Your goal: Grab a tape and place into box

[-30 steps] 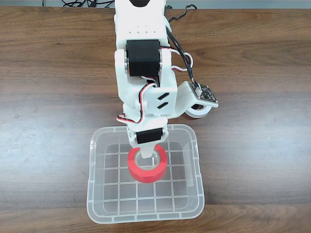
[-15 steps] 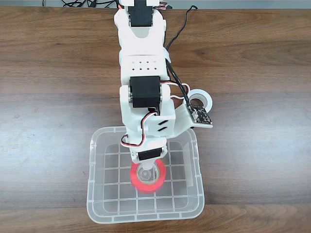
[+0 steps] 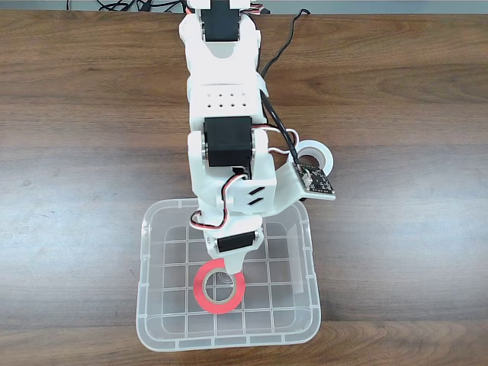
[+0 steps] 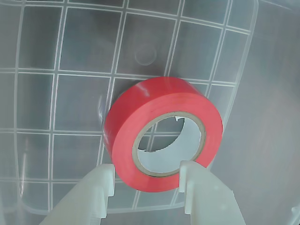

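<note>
In the wrist view my fingers [image 4: 146,180] come up from the bottom edge, spread apart. The left one stands outside the red tape [image 4: 161,132] and the right one sits in front of its core hole, so they straddle one side of the roll. Whether either pad touches the roll I cannot tell, and they do not look clenched on it — I read them as released. The tape lies against the grid-patterned bottom of the box [image 4: 243,70], low and centre-right in that frame, its beige inner ring facing the camera.

In the fixed view the fingers [image 3: 232,265] point down into the box [image 3: 147,305] at the lower centre of the frame, and the tape [image 3: 203,293] rests flat on the floor of the box just below them. A white tape roll [image 3: 322,155] sits on the wooden surface [image 3: 84,152] right of the arm — well outside the box.
</note>
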Controlling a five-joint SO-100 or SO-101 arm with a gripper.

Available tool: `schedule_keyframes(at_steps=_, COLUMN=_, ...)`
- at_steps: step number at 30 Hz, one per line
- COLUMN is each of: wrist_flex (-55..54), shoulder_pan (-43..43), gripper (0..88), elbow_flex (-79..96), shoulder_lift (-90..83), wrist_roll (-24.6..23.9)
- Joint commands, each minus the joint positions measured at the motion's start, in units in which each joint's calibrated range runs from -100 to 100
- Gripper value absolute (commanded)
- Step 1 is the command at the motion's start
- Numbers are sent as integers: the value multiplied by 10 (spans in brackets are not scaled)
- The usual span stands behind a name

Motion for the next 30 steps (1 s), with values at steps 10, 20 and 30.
schedule_keyframes(at_steps=10, wrist_flex=13, shoulder_pan=1, gripper=71, elbow_flex=-48, shoulder_lift=-106, wrist_roll=-2)
schedule_keyframes(at_steps=20, wrist_flex=110, shoulder_pan=-21, gripper=40, elbow_flex=-47, shoulder_lift=-270, wrist_roll=-5)
schedule_keyframes(at_steps=30, wrist_flex=185, shoulder_pan=-79, gripper=10, elbow_flex=-38, shoulder_lift=-466, wrist_roll=-27)
